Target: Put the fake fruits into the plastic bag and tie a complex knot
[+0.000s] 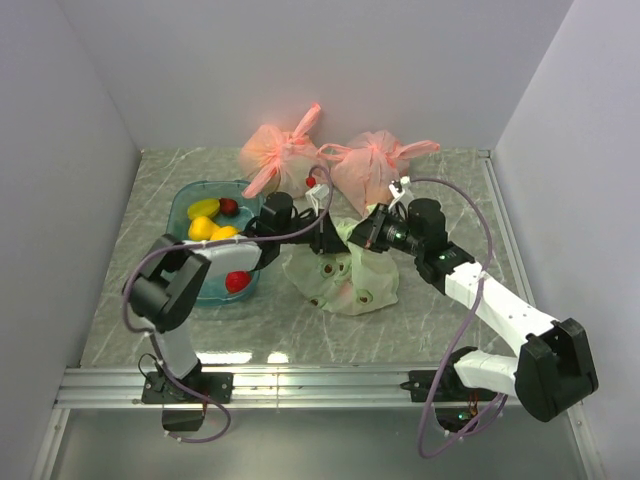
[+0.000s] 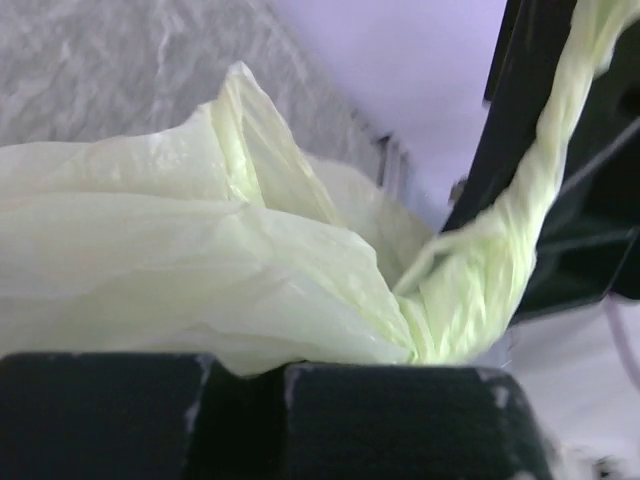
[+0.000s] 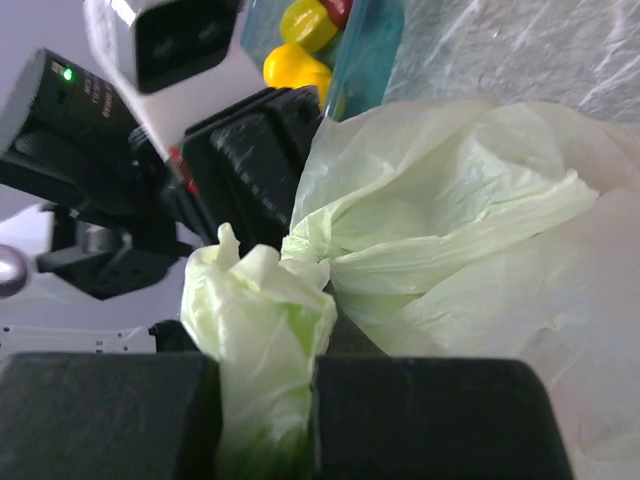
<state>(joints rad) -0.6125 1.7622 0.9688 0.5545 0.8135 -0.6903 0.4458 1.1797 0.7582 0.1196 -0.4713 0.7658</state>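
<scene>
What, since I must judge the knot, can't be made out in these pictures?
- Knot: top view, left claw and right claw cover it; wrist views show only a bunched twist.
- Fruit in green bag: top view, dim shapes through plastic, uncountable.
- Tub: top view, left arm hides part.

Bright, even light; wrist close-ups perhaps soft.

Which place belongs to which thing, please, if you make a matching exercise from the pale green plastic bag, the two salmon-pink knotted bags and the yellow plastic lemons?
Things:
1. pale green plastic bag
2. salmon-pink knotted bags
3. yellow plastic lemons

Places:
A. in the translucent teal tub at the left
B. at the far end of the marbled table
C. mid-table, pinched by the left gripper and the right gripper

Pairs: 1-C; 2-B; 3-A
</scene>
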